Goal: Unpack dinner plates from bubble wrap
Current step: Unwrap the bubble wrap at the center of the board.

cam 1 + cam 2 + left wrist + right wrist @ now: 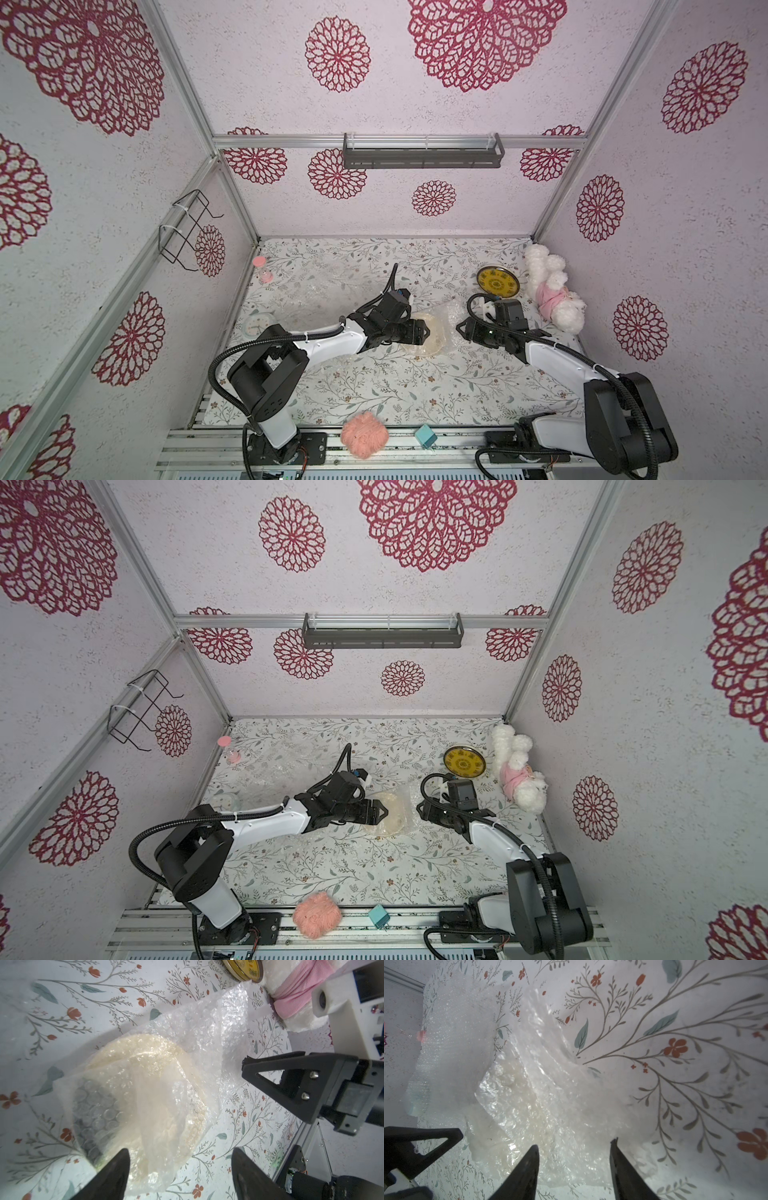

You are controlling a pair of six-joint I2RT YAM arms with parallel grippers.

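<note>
A cream dinner plate [145, 1093] lies mid-table, still covered by crinkled bubble wrap [207, 1028]; in a top view it shows as a pale bundle [434, 345]. My left gripper [180, 1159] hovers open over the bundle's near edge, one finger above the film, nothing pinched. My right gripper [574, 1147] is open too, its fingers straddling the wrap's [550, 1095] opposite edge; from the left wrist view its fingertip [246, 1064] reaches the film's border. The bare yellow plate [496, 282] rests at the back right. Both grippers [428, 330] [459, 328] face each other across the bundle.
Loose bubble wrap sheets [316, 286] lie at the back left near a pink hourglass [261, 268] and a round clock [257, 324]. A white plush toy [548, 291] leans on the right wall. A pink yarn ball [364, 434] and a teal cube [424, 436] sit at the front rail.
</note>
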